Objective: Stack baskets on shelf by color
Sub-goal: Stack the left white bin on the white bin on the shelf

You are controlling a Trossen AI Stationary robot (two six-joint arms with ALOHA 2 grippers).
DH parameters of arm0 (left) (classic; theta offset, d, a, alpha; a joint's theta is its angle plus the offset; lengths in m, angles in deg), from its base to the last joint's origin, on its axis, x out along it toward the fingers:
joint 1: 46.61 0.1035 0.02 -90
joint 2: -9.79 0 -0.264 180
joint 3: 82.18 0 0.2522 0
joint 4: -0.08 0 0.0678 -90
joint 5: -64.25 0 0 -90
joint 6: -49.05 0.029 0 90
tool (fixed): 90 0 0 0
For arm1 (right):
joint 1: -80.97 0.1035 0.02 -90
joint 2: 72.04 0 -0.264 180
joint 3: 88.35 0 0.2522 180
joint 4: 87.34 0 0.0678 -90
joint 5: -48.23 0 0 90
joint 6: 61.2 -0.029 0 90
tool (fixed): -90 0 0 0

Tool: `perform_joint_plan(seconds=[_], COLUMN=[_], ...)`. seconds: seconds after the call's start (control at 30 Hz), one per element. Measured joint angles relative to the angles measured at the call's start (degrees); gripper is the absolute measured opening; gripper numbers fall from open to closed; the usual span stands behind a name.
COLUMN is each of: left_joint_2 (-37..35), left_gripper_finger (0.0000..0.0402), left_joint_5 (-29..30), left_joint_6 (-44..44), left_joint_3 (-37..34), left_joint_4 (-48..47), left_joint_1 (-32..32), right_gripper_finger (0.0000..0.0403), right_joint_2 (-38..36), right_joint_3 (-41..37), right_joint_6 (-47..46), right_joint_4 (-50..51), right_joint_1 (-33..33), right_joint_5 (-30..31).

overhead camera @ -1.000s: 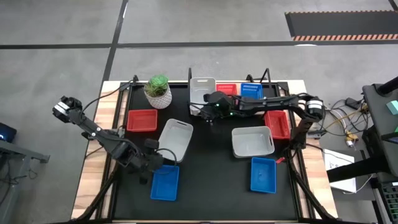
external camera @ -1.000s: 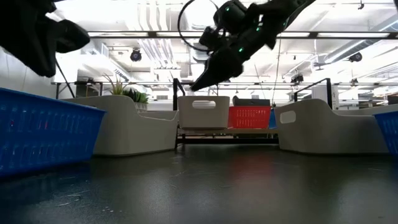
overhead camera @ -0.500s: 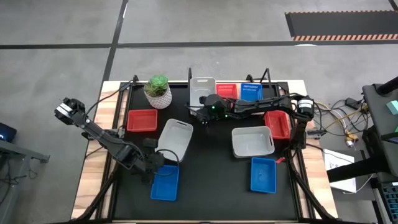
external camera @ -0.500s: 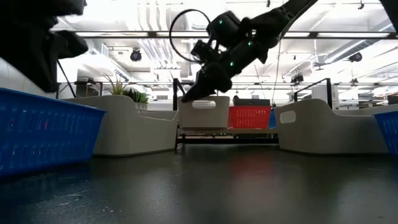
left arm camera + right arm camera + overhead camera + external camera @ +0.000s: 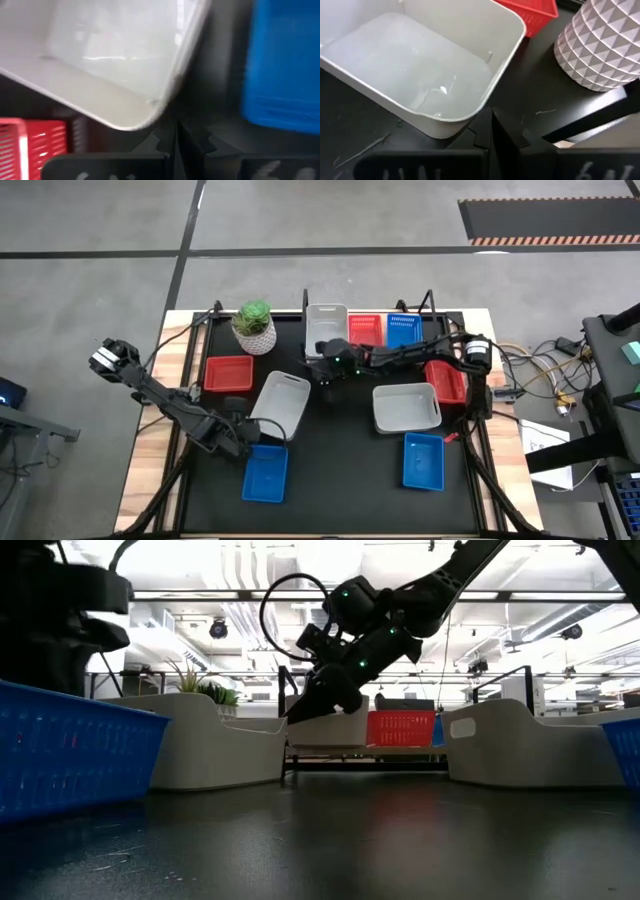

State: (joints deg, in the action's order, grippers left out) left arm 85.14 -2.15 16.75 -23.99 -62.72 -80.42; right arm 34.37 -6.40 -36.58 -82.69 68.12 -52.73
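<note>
On the shelf [image 5: 360, 752] at the far edge stand a white basket [image 5: 325, 325], a red one [image 5: 365, 328] and a blue one [image 5: 403, 328]. A tilted white basket [image 5: 281, 404] lies left of the middle, its bottom on the table. My right gripper [image 5: 322, 375] hangs shut in the air just right of this basket's far corner [image 5: 485, 107]. My left gripper [image 5: 248, 442] is shut and points steeply down between that basket's near end [image 5: 145, 112] and a blue basket [image 5: 265, 473]. Neither gripper holds anything.
A red basket [image 5: 228, 373] and a potted plant [image 5: 254, 325] stand at the far left. At the right are a red basket [image 5: 445, 378], a white one [image 5: 405, 407] and a blue one [image 5: 423, 460]. Bare table shows at the middle front.
My right gripper has come down from beside the shelf's white basket toward the table's near edge and the tilted white basket, and it has shut. My left gripper has sunk a little and tipped further down beside the near blue basket. No basket has moved.
</note>
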Motion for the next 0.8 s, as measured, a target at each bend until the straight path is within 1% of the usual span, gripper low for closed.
perform_joint_plan(seconds=[0.1,0.17,0.33,0.5,0.6,0.67,0.8], left_joint_2=[0.0,-0.1,-0.1,0.3,0.2,-0.2,-0.3], left_gripper_finger=[0.0001,0.0001,0.0001,0.0001,0.0001,0.0001,0.0001], left_joint_5=[4.3,6.1,10.7,23.3,29.1,30.8,31.0], left_joint_6=[-0.3,-0.3,-0.4,-0.4,0.0,0.1,0.1], left_joint_3=[-0.8,-1.1,-3.2,-5.3,-6.2,-6.9,-8.2], left_joint_4=[-0.2,-0.6,-1.6,-0.8,-0.6,-1.0,-1.1], left_joint_1=[0.1,0.1,0.7,3.1,5.5,7.0,9.7], right_gripper_finger=[0.0009,0.0009,0.0009,0.0009,0.0009,0.0009,0.0009], right_joint_2=[0.0,0.1,-0.7,-3.1,-4.5,-5.7,-7.8], right_joint_3=[-0.1,-0.1,-0.1,-0.1,-0.1,-0.1,-0.1], right_joint_6=[0.0,0.5,3.0,3.4,2.3,2.2,2.2], right_joint_4=[0.9,2.1,8.6,15.5,18.1,19.4,19.9], right_joint_1=[0.6,0.9,2.6,4.2,4.8,5.1,5.1], right_joint_5=[0.0,-0.8,-2.6,-3.2,-2.9,-2.8,-2.6])
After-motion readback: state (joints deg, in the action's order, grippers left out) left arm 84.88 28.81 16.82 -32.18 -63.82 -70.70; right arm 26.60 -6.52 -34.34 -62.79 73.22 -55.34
